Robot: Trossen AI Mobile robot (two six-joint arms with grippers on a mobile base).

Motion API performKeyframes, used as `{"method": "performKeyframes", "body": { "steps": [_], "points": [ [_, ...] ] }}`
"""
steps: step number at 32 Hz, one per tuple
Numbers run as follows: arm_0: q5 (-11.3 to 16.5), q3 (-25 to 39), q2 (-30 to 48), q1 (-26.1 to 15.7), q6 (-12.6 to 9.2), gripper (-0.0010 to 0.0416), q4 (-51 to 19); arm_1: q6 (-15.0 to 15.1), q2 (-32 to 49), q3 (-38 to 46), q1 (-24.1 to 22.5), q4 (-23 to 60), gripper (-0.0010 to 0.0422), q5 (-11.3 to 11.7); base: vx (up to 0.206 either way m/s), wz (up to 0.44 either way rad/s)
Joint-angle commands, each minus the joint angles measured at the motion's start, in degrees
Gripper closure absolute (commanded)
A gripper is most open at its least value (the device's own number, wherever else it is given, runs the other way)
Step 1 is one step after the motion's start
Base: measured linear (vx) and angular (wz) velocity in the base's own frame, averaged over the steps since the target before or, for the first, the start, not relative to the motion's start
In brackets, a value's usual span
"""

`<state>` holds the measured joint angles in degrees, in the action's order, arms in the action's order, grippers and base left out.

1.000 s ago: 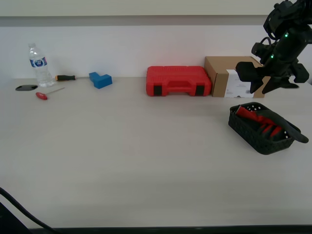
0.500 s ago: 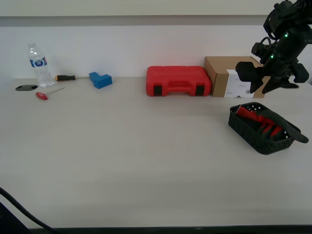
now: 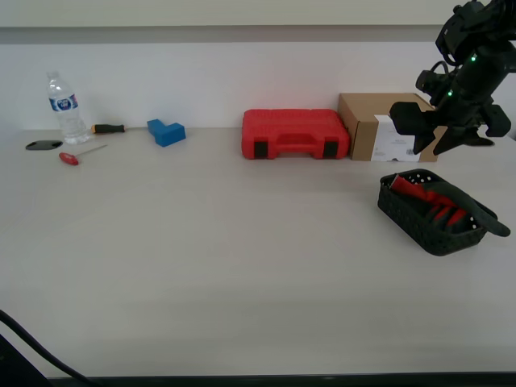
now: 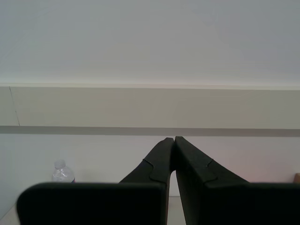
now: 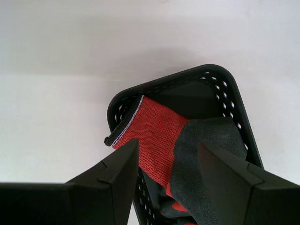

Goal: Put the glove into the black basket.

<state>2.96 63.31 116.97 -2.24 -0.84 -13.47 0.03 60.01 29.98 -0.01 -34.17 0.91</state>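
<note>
The red glove [image 3: 431, 201] with dark grey coated palm lies inside the black basket [image 3: 403, 214] at the exterior view's right; a dark fingertip hangs over the basket's near right rim. My first gripper [image 3: 439, 133] hovers above the basket, open and empty. In the first wrist view its jaws [image 5: 168, 145] stand apart over the glove [image 5: 154, 131], whose red cuff rests against the basket's perforated wall [image 5: 187, 77]. My second gripper [image 4: 174, 139] is shut and empty, facing a white wall; I cannot place it in the exterior view.
A red tool case [image 3: 295, 134] and a cardboard box [image 3: 379, 125] stand at the back near the basket. At the back of the exterior view's left are a blue block [image 3: 166, 131], a water bottle [image 3: 63, 109], two screwdrivers [image 3: 109, 127] and a black disc [image 3: 43, 145].
</note>
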Motion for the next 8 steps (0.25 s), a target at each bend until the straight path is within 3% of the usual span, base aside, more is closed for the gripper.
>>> {"method": "performKeyframes", "body": {
  "steps": [1,8],
  "points": [
    [-0.07,0.02,0.0,-0.02,-0.04,0.0232,0.13,0.0,0.02,0.02,-0.02,-0.2,0.0412,0.02,0.0,0.0],
    [-0.07,0.02,0.0,-0.02,-0.04,0.0232,0.13,0.0,0.02,0.02,-0.02,-0.2,0.0412,0.02,0.0,0.0]
  ]
}}
